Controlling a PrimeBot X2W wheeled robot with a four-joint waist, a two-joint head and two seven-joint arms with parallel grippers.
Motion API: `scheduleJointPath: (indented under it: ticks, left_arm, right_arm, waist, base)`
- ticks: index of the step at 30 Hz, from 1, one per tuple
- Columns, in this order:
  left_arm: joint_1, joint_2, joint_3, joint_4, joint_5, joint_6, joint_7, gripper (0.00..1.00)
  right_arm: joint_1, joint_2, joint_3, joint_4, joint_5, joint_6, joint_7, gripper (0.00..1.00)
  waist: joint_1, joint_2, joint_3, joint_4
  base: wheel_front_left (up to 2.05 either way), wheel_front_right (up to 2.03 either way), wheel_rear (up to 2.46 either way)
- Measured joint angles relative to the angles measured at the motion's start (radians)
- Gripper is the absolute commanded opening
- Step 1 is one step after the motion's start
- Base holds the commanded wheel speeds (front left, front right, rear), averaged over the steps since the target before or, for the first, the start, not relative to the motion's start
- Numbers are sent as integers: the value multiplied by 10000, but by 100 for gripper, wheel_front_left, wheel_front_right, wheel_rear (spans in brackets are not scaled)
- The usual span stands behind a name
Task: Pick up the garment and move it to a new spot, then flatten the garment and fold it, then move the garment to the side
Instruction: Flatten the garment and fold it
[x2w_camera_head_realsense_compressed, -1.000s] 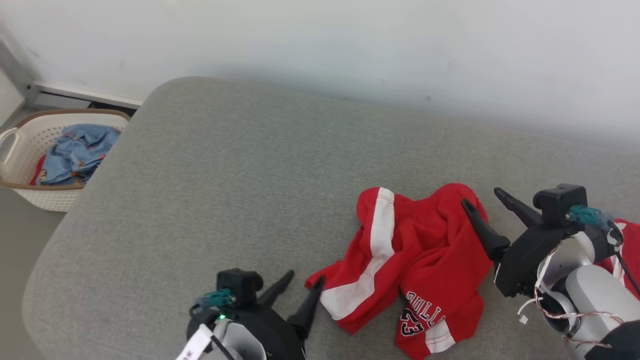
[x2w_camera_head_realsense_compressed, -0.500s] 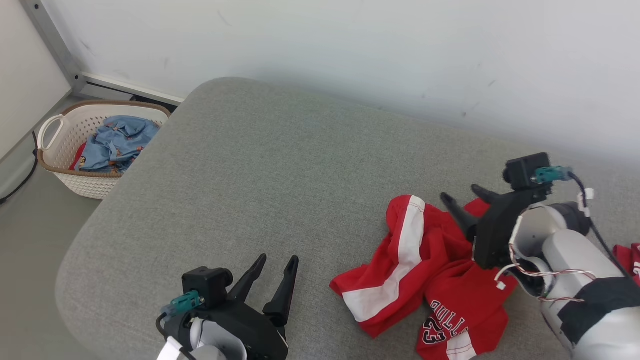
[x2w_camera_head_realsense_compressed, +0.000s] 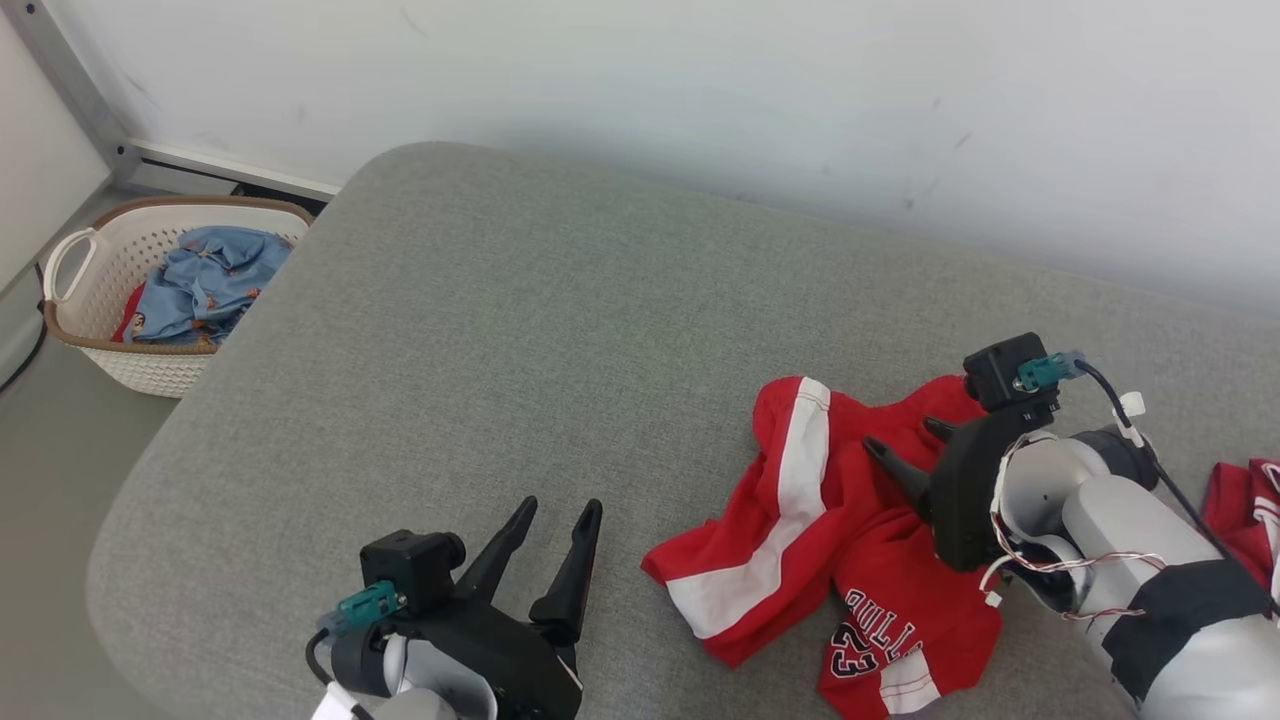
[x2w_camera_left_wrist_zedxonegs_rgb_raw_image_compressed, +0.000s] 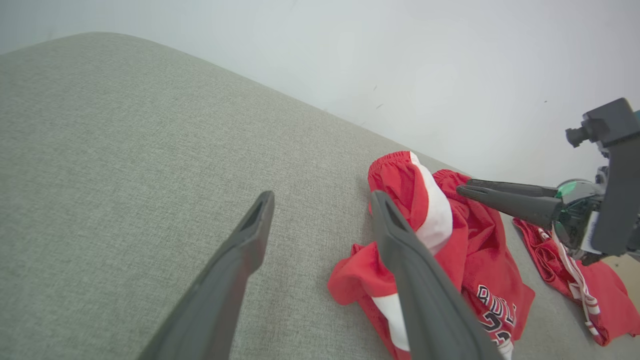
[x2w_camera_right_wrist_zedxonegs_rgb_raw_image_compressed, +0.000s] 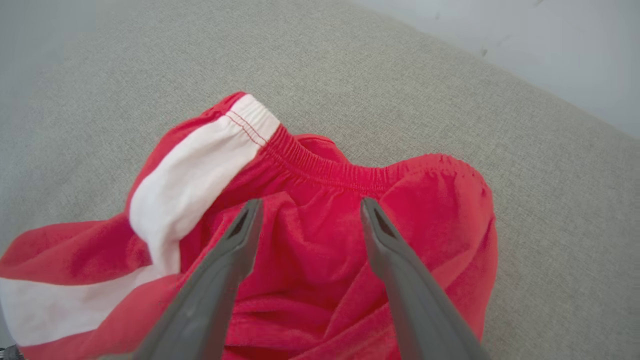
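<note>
The garment is a pair of red shorts with a white side stripe and a "BULLS 23" print, lying crumpled on the grey cushion. My right gripper hovers over its upper right part, open and pointing down-left. In the right wrist view the right gripper sits just short of the elastic waistband, with red cloth under both fingers. My left gripper stands open over bare cushion, a little left of the garment's lower left corner. The left wrist view has the left gripper beside the garment.
A second red garment lies at the right edge, behind my right arm. A white laundry basket holding blue clothes stands on the floor at the far left. A pale wall runs along the cushion's back.
The head camera has shifted. My right gripper has moved slightly sideways and lower over the garment's upper right part. The left gripper stays open, now slightly further from the garment.
</note>
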Motion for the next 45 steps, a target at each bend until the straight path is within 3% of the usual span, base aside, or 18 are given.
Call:
scheduleJointPath:
  ticks: [4,10,11,12,13,22,27,33,45]
  left_arm:
    - [7,44,186,-105,8,15,-75,100]
    - [-13,-88,178,-190,82,86,-77,100]
    - [-35,-186,146,-201,84,86,-77,100]
    - [-37,-207,148,-207,84,86,-77,100]
    - [-38,-207,155,-203,84,86,-77,100]
    - [-21,-59,431,-77,79,88,-92,100]
    - [56,98,546,-90,79,96,-136,100]
    - [277,215,589,-173,79,98,-165,100]
    - [279,188,454,-159,127,100,-153,100]
  right_arm:
    - [5,-642,359,286,-587,0,215,100]
    - [192,-652,560,782,-569,2,842,100]
    - [314,-660,525,813,-418,2,894,68]
    - [276,-665,516,815,-407,2,965,3]
    - [234,-690,545,805,-408,2,980,0]
    - [-413,-648,357,688,-263,44,499,0]
    - [-571,-1166,-276,493,-44,44,-232,0]
    - [545,-1386,-579,144,263,-15,-800,0]
    - [3373,-1085,-1127,-1116,1220,-278,-1854,0]
  waist:
    - [0,1,118,-258]
    - [1,1,307,-417]
    - [0,1,366,-391]
    - [0,0,394,-368]
    - [0,0,423,-342]
    - [1,1,433,-439]
    - [1,1,377,-870]
    - [1,1,374,-1480]
    - [0,1,400,-2729]
  base:
    - [0,0,0]
    - [0,0,0]
    - [0,0,0]
    - [0,0,0]
    - [0,0,0]
    - [0,0,0]
    - [0,0,0]
    - [0,0,0]
    - [0,0,0]
